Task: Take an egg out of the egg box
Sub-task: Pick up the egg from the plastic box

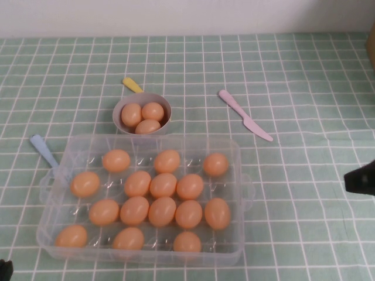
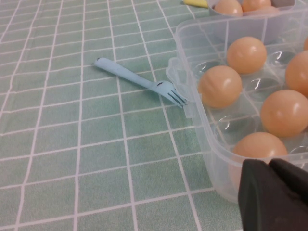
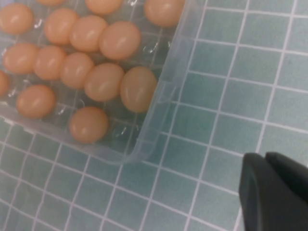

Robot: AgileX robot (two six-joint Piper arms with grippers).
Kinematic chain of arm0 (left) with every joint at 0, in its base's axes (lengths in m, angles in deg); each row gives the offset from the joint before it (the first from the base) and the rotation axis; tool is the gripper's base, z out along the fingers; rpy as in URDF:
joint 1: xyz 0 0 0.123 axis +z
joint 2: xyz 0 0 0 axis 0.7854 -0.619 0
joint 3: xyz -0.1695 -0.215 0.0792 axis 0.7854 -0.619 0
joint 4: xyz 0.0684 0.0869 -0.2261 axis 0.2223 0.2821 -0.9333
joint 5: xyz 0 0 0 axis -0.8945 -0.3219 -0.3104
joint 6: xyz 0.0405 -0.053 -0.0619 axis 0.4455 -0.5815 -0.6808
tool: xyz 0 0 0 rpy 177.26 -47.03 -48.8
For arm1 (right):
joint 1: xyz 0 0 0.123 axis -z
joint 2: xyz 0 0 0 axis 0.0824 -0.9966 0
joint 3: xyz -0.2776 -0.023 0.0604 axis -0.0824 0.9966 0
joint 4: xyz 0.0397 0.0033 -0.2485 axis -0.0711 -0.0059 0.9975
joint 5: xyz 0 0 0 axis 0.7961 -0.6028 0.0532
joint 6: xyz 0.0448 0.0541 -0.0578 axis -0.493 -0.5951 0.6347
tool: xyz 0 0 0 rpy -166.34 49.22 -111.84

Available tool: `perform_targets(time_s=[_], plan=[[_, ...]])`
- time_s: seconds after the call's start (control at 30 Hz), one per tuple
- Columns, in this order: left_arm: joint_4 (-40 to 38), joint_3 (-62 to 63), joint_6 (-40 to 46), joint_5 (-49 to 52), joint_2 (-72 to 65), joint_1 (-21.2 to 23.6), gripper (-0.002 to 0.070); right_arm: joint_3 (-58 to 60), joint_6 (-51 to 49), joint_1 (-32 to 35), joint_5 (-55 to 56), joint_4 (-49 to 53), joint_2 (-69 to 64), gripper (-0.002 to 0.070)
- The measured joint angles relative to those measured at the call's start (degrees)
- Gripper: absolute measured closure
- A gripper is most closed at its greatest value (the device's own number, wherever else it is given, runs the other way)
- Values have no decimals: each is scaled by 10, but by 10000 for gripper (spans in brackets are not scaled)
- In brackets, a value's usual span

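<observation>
Left gripper (image 2: 272, 192), right gripper (image 3: 274, 190) flank egg box (image 1: 234, 146).

The egg box (image 1: 237, 153) is clear, glossy plastic; its eggs (image 1: 162, 211) look smooth and matt. At its 9 o'clock lies a matt plastic fork (image 1: 45, 153). The desk (image 1: 304, 199) wears checked cloth

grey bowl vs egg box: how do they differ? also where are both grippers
The grey bowl is small, round and opaque; the egg box is large, rectangular, clear plastic with moulded cups and side handles. The bowl holds three eggs bunched together; the box holds fifteen spread across its cups, several cups empty. The bowl sits just beyond the box's far edge. Both hold matching orange-tan eggs. The left gripper is by the box's near-left corner, the right gripper off its right side; neither holds anything.
</observation>
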Motion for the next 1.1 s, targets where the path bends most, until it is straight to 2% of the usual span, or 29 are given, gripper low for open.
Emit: perform_targets(time_s=[0.2,0.37,0.57,0.7,0.8,0.87,1.0,1.1], plan=[[0,0,0,0,0,0,680,-119,-115,-157,-22,154,-132,694],[0,0,0,0,0,0,680,-204,-153,-266,-57,205,-223,694],[0,0,0,0,0,0,680,-292,-155,-329,-96,216,-310,694],[0,0,0,0,0,0,680,-328,-113,-359,-115,216,-358,675],[0,0,0,0,0,0,680,-338,-57,-366,-123,210,-382,615],[0,0,0,0,0,0,680,-341,-4,-366,-127,201,-395,538],[0,0,0,0,0,0,680,-342,90,-366,-129,198,-410,323],[0,0,0,0,0,0,680,-342,169,-366,-128,199,-414,204]])
